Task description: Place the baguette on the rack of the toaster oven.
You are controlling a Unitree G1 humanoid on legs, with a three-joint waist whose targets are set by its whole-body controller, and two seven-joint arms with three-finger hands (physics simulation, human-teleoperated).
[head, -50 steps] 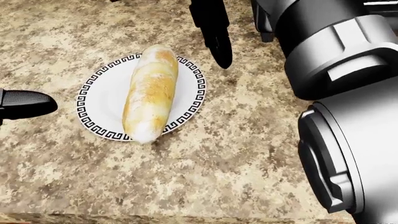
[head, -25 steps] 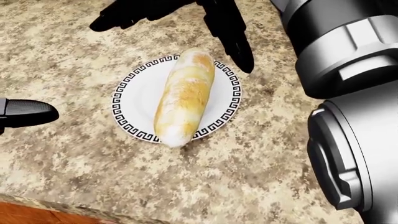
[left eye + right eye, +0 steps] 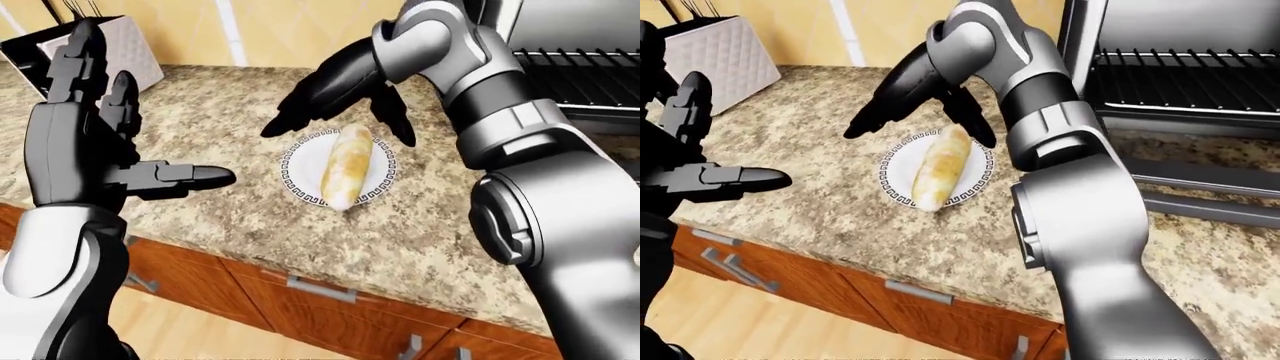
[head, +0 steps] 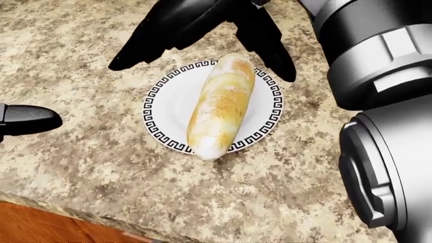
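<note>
A golden baguette (image 4: pixel 221 104) lies along a white plate with a black key-pattern rim (image 4: pixel 166 109) on the speckled stone counter. My right hand (image 4: pixel 202 67) hovers over the loaf's upper end, open, with one black finger (image 4: pixel 270 48) to its right and the others (image 4: pixel 145 48) spread to its left. No finger closes round the bread. My left hand (image 3: pixel 135 139) stands open and empty to the left of the plate, thumb pointing toward it. The toaster oven's wire rack (image 3: pixel 1180 86) shows at the upper right of the right-eye view, bare.
The oven's door (image 3: pixel 1210 191) hangs open over the counter at the right. A white quilted holder (image 3: pixel 115 49) stands at the top left. The counter's near edge (image 4: pixel 74 210) runs below the plate, with wooden drawers (image 3: pixel 300 300) under it.
The camera has shifted, so plate and baguette sit further right and lower in the head view. My right hand has come down over the loaf's upper end with its fingers spread.
</note>
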